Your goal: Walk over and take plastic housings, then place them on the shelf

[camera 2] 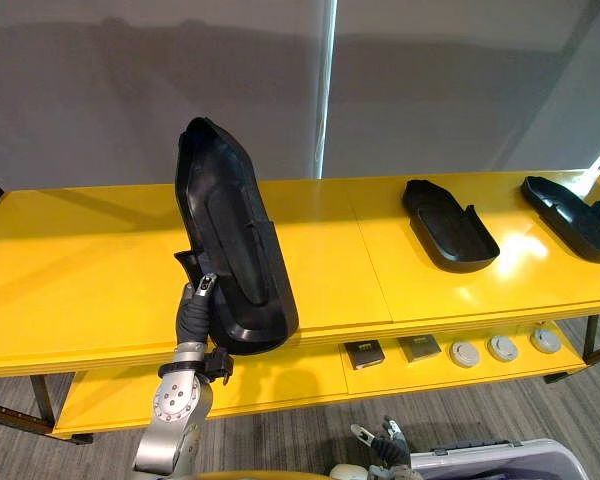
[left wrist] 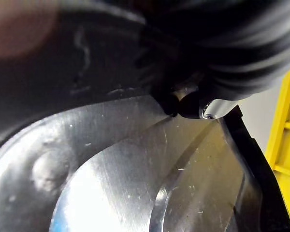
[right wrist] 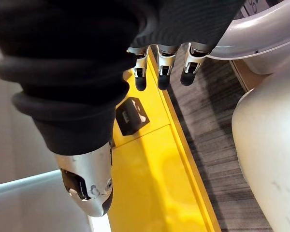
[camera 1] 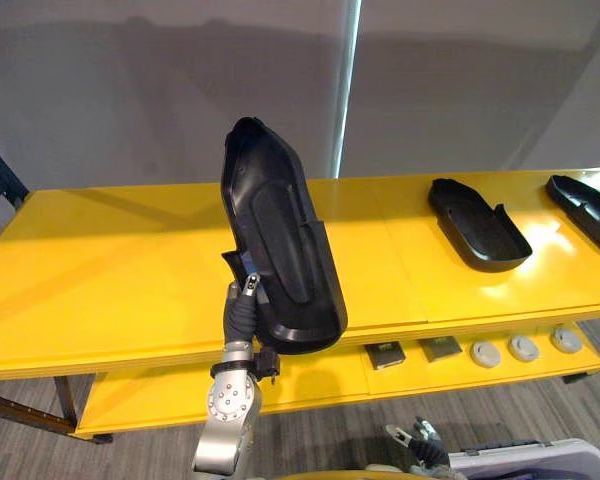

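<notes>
1. Left hand [camera 1: 242,312] is clenched on the lower end of a black housing [camera 1: 280,240]. The thumb lies against the hollow inner face, and the other fingers are hidden behind the shell.
2. The housing is in the air, not yet on the shelf [camera 1: 100,270]. Its lower end hangs over the front edge of the top board, near the middle.
3. Long axis stands nearly upright, with the top leaning away toward the back edge and the hollow side facing the robot.
4. The housing rises straight up from the left hand, so setting it down likely means tipping the top forward and down until the shell lies flat.
5. The right half of the top board carries a second housing [camera 1: 477,223] and a third housing [camera 1: 588,210] at the right end, both flat. The left half is bare — likely the safer landing spot.
6. Right hand [right wrist: 163,67] hangs low by the lower board [camera 1: 320,385], fingers relaxed and holding nothing — a white bin [camera 1: 540,462] sits beside it.
7. The lower board holds dark blocks [camera 1: 385,354] and round discs [camera 1: 523,347].
</notes>
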### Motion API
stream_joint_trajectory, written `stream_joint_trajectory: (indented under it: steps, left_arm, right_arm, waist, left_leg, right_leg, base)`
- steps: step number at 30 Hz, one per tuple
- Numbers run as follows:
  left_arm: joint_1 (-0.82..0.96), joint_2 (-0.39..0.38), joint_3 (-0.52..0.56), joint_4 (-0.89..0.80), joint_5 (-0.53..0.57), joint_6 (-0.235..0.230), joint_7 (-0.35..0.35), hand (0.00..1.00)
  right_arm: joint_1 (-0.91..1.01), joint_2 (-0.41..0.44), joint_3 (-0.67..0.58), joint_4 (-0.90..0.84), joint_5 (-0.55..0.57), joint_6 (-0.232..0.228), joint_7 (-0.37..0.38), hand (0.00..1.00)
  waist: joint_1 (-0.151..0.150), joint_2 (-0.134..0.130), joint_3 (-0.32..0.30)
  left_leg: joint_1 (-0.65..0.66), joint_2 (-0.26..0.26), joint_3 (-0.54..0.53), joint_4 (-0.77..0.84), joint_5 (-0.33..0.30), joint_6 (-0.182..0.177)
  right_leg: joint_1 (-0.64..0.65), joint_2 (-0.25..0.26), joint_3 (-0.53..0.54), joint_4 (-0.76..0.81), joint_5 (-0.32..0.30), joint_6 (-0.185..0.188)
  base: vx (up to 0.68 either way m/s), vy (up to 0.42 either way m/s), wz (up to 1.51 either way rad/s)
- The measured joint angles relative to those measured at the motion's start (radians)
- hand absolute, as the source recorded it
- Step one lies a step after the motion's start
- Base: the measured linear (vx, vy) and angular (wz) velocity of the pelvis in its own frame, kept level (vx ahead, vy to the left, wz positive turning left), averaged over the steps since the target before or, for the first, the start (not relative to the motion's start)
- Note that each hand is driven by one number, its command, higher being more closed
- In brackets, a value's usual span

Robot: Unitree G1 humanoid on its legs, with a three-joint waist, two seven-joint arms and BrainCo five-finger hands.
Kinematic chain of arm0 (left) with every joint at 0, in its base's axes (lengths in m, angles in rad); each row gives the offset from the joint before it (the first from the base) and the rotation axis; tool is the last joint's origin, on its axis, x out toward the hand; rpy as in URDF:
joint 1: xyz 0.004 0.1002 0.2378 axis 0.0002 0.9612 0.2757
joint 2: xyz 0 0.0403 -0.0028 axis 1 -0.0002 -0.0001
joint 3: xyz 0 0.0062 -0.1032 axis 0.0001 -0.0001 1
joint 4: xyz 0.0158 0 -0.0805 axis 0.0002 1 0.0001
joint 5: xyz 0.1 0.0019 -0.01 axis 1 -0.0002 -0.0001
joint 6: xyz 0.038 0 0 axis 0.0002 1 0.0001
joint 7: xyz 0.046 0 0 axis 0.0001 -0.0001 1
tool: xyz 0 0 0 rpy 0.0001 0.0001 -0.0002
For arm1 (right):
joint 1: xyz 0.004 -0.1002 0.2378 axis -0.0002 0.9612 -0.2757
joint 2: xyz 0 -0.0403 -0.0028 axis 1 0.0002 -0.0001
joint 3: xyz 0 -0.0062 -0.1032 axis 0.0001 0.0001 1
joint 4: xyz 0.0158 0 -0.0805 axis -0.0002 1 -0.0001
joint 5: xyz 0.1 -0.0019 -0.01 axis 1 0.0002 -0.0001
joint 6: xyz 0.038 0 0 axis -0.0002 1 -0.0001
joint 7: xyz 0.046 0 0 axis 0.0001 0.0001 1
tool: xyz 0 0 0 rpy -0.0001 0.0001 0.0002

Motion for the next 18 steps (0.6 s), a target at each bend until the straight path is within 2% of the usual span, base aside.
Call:
stream_joint_trajectory:
  steps: [3, 5, 8, 14, 15, 18]
  left_arm:
    - [-0.058, 0.022, 0.035, 0.068, 0.048, 0.01, 0.025, 1.0]
    - [-0.125, 0.039, 0.076, 0.149, 0.061, 0.03, 0.048, 1.0]
    - [-0.216, 0.061, 0.097, 0.242, 0.068, 0.049, 0.086, 1.0]
    - [-0.32, 0.078, 0.127, 0.371, 0.066, 0.077, 0.138, 1.0]
    - [-0.354, 0.08, 0.132, 0.42, 0.065, 0.081, 0.154, 1.0]
    - [-0.41, 0.094, 0.132, 0.494, 0.053, 0.095, 0.174, 1.0]
  right_arm:
    - [-0.002, -0.003, 0.015, 0.008, -0.009, 0.0, 0.01, 0.0]
    - [-0.01, -0.015, 0.036, 0.01, -0.026, 0.0, 0.011, 0.0]
    - [-0.016, -0.021, 0.037, 0.014, -0.038, 0.0, 0.012, 0.0]
    - [-0.023, -0.028, 0.038, 0.017, -0.04, 0.001, 0.012, 0.0]
    - [-0.026, -0.036, 0.04, 0.017, -0.04, 0.001, 0.012, 0.0]
    - [-0.032, -0.05, 0.061, 0.018, -0.05, 0.003, 0.012, 0.0]
  waist:
    - [-0.004, 0.004, -0.008]
    - [-0.024, 0.008, -0.014]
    - [-0.034, 0.012, -0.016]
    - [-0.066, 0.008, -0.018]
    - [-0.08, 0.008, -0.018]
    - [-0.087, 0.008, -0.018]
  left_leg:
    - [0.001, -0.009, 0.008, -0.042, 0.03, 0.006]
    - [0.002, -0.017, 0.008, -0.073, 0.048, 0.003]
    - [0.003, -0.024, 0.016, -0.109, 0.072, -0.006]
    - [0.008, -0.023, 0.02, -0.154, 0.104, -0.02]
    - [0.011, -0.021, 0.02, -0.165, 0.108, -0.024]
    - [0.015, -0.019, 0.023, -0.174, 0.11, -0.026]
  right_leg:
    - [0.021, 0.001, 0.003, -0.083, 0.057, 0.004]
    - [0.035, 0.001, 0.004, -0.14, 0.097, 0.002]
    - [0.034, 0.003, 0.008, -0.192, 0.128, 0.004]
    - [0.034, 0.013, 0.012, -0.245, 0.16, 0.006]
    - [0.032, 0.015, 0.013, -0.25, 0.161, 0.007]
    - [0.03, 0.021, 0.019, -0.251, 0.163, 0.009]
  base:
    - [-0.12, 0.032, -0.03]
    - [-0.13, 0.003, -0.02]
    - [-0.11, -0.017, -0.09]
    - [-0.06, -0.032, -0.06]
    - [0.0, 0.0, 0.0]
    - [0.0, -0.011, -0.05]
